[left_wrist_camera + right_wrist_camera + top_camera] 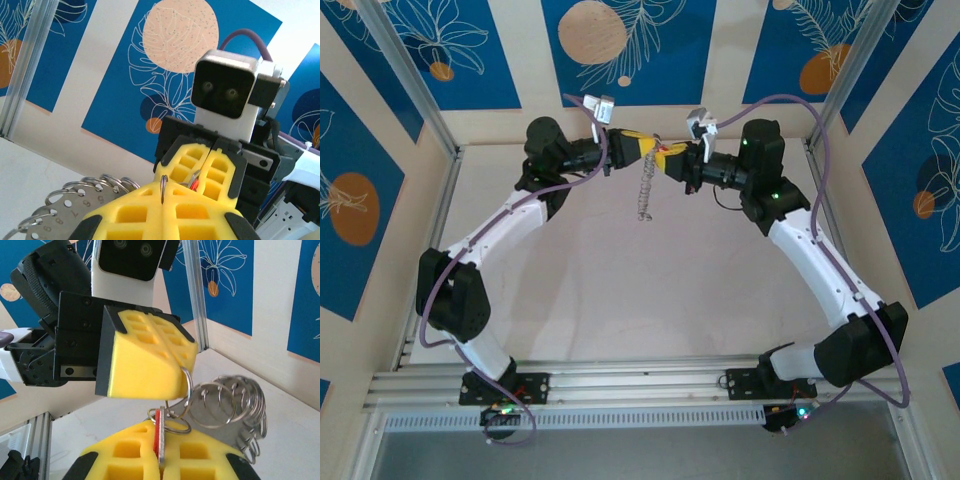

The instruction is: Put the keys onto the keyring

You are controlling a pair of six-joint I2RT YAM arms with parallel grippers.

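High above the table's back middle, my two grippers meet tip to tip. My left gripper (642,148) (163,196) is shut on a thin silvery ring (163,187) of the keyring. The rest of the keyring (645,192), a bunch of silvery rings (227,399), hangs below the grip. Facing it, my right gripper (673,160) (161,442) is shut on the key (159,437), which stands on edge with its red head and metal blade between the yellow pads. A small ring (172,422) lies around the key's top, linked to the ring (187,385) under the left fingers (145,355).
A numbered metal tag (60,212) carries several of the rings. The pale tabletop (620,290) lies well below both grippers. Aluminium posts (410,80) and blue patterned walls (640,50) close in the back and the sides.
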